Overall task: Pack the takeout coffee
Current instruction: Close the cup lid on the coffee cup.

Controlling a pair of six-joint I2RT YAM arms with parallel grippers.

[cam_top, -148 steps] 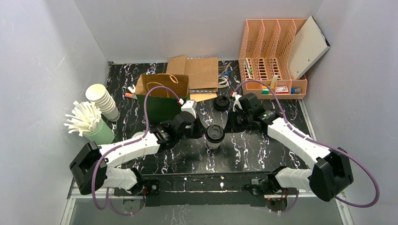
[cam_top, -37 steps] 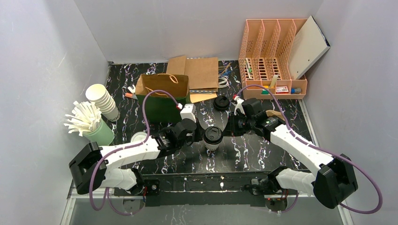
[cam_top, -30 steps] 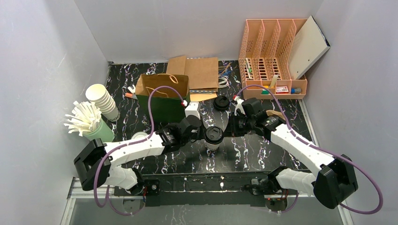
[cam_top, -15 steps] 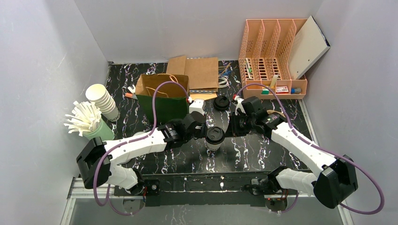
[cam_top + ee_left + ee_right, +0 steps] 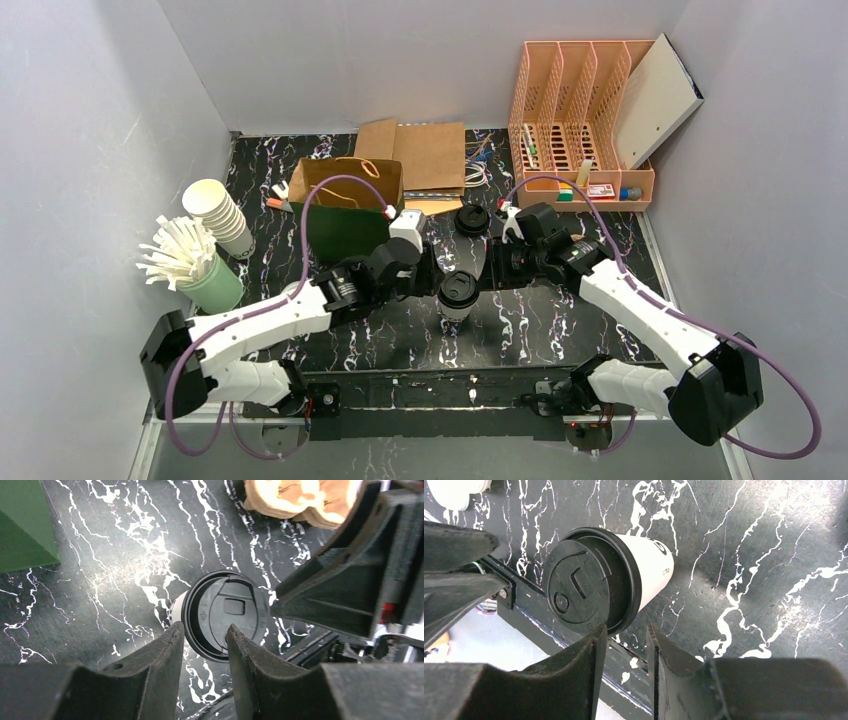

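The takeout coffee is a white paper cup (image 5: 459,300) with a black lid (image 5: 225,612), standing upright mid-table. My left gripper (image 5: 432,275) hovers at its left side and my right gripper (image 5: 487,270) at its right, both just above lid height. In the left wrist view the left gripper (image 5: 204,635) is open, and the lid's rim shows in the gap, unclasped. In the right wrist view the right gripper (image 5: 624,635) is open beside the lid (image 5: 579,592), with nothing between its fingers. The open green paper bag (image 5: 345,215) stands behind and left of the cup.
A spare black lid (image 5: 472,220) lies behind the cup. Flat brown bags (image 5: 425,155) and a peach file organiser (image 5: 580,120) sit at the back. A stack of paper cups (image 5: 218,215) and a green cup of straws (image 5: 195,265) stand at the left. A white lid (image 5: 454,490) lies nearby.
Both grippers' jaws have parted beside the cup's lid over the last second. The left arm's elbow has swung back to the left. The cup has stayed put.
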